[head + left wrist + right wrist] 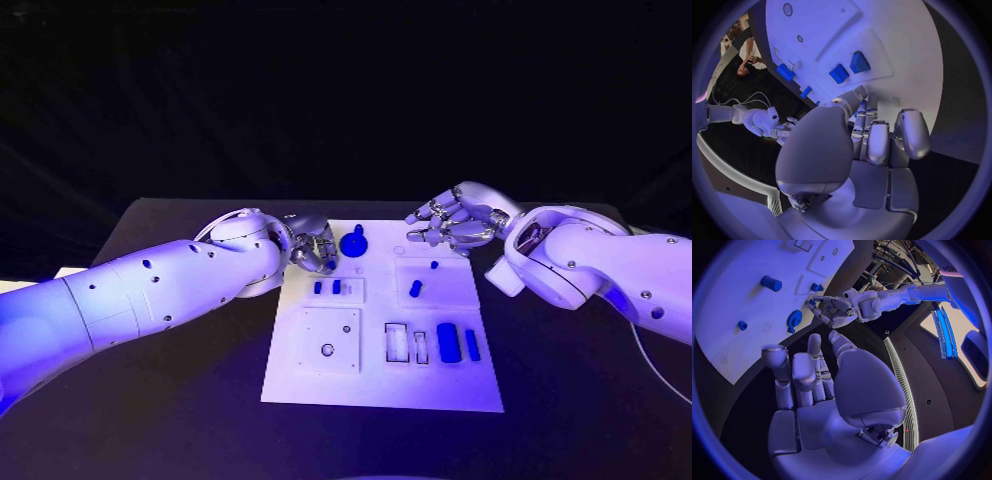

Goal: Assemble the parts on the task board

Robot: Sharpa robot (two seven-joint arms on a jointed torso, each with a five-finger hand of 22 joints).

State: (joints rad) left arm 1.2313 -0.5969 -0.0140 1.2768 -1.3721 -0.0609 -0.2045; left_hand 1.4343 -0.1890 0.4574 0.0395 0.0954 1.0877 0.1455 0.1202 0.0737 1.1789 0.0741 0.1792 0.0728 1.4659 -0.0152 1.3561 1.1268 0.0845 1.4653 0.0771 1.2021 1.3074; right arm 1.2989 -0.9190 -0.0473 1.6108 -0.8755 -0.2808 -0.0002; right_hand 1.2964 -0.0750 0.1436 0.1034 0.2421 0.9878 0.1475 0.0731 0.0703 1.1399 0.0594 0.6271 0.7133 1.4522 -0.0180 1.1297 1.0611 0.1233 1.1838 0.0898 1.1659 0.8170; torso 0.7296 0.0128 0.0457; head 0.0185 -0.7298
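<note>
Hovering at the far end of the task board [382,395], both hands sit over its two far corners. The board, a white plate, lies lengthwise in the middle of the black table [173,420].

Left hand [309,245]: at the board's far-left edge, just left of a round blue part with a short stem [356,242]. In the left wrist view its fingers [879,142] lie side by side and curl a little over the board, thumb alongside; a small blue part visible between them (whether the fingertips touch the board I cannot tell).

Right hand [456,222]: over the far-right corner, fingers curled loosely in the head view. In the right wrist view the fingers [801,377] extend nearly straight, close together, thumb apart; nothing is held, and the palm is over dark table just beside the board's edge.

Parts on the board:
- two small blue blocks [327,287] side by side in a recess, left of centre
- one small blue peg [415,289] right of centre, another smaller one [434,265] just beyond it
- a blue cylinder [449,343] and a thin blue bar [472,345] lying near the right edge, on the near half
- an empty rectangular slot [397,343] just left of the cylinder
</note>
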